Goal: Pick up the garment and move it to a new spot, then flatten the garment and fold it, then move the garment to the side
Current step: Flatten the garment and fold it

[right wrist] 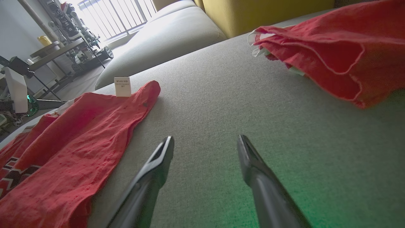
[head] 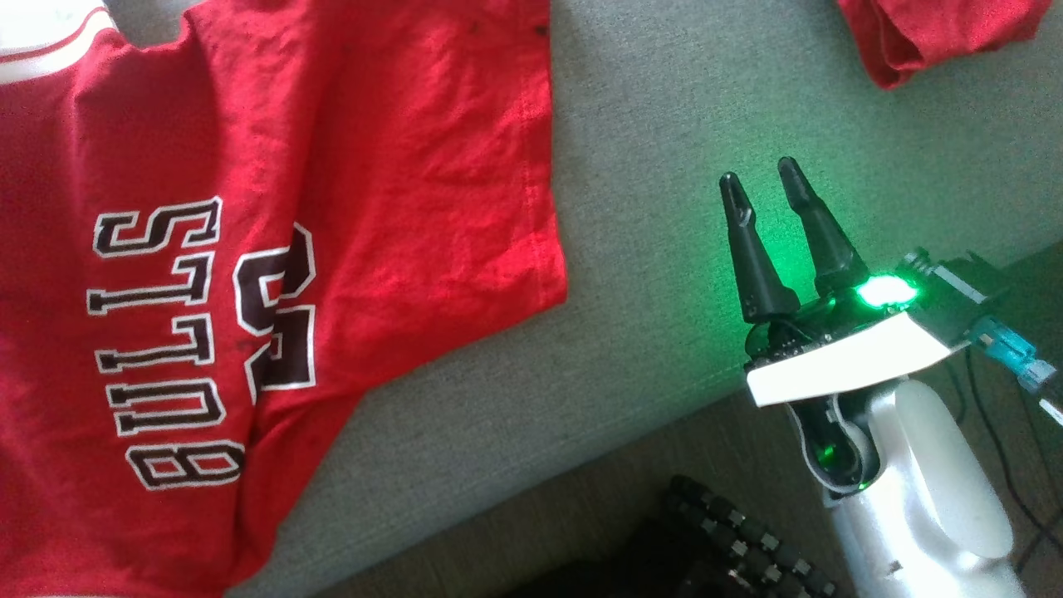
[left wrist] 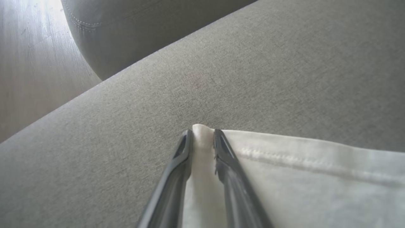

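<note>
Left gripper [left wrist: 202, 131] pinches garment [left wrist: 300, 180] (right gripper [head: 758, 171] hovers, parted).

The garment [head: 349, 208] runs past the head view's left edge.

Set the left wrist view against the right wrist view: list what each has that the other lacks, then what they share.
Left wrist: the left gripper shut on a white hemmed cloth, wooden floor beyond. Right wrist: the right gripper open and empty, the red jersey with its white label, a crumpled red garment, a yellow sofa. Shared: the grey cushion.
</note>
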You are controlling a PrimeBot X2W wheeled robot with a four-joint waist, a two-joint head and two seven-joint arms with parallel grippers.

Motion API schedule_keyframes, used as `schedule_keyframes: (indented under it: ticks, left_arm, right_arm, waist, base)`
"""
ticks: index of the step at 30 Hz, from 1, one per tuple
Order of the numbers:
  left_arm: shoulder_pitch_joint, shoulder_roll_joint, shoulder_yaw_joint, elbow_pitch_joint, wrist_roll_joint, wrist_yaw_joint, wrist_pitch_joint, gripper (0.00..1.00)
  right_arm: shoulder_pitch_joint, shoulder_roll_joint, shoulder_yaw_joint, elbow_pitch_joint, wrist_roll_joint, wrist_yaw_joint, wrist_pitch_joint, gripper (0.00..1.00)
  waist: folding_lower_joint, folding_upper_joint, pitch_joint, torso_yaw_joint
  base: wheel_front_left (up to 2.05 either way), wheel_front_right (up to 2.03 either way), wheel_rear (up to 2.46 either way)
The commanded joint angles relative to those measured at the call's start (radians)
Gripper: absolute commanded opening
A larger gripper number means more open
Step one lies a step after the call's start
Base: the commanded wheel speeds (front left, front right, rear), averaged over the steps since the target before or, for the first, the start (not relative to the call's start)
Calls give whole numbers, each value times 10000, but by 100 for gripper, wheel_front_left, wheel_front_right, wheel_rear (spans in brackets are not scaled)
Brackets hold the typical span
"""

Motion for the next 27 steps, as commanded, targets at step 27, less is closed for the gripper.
schedule_keyframes:
  ticks: [27]
  left_arm:
    - [-364,-377,-52,-754,-537,-95,-1204,0]
  right_arm:
    - [-4782,3,1854,4147,2347,-4,711,100]
  waist:
    - [1,0,-641,1514]
  base:
    - [0,0,0]
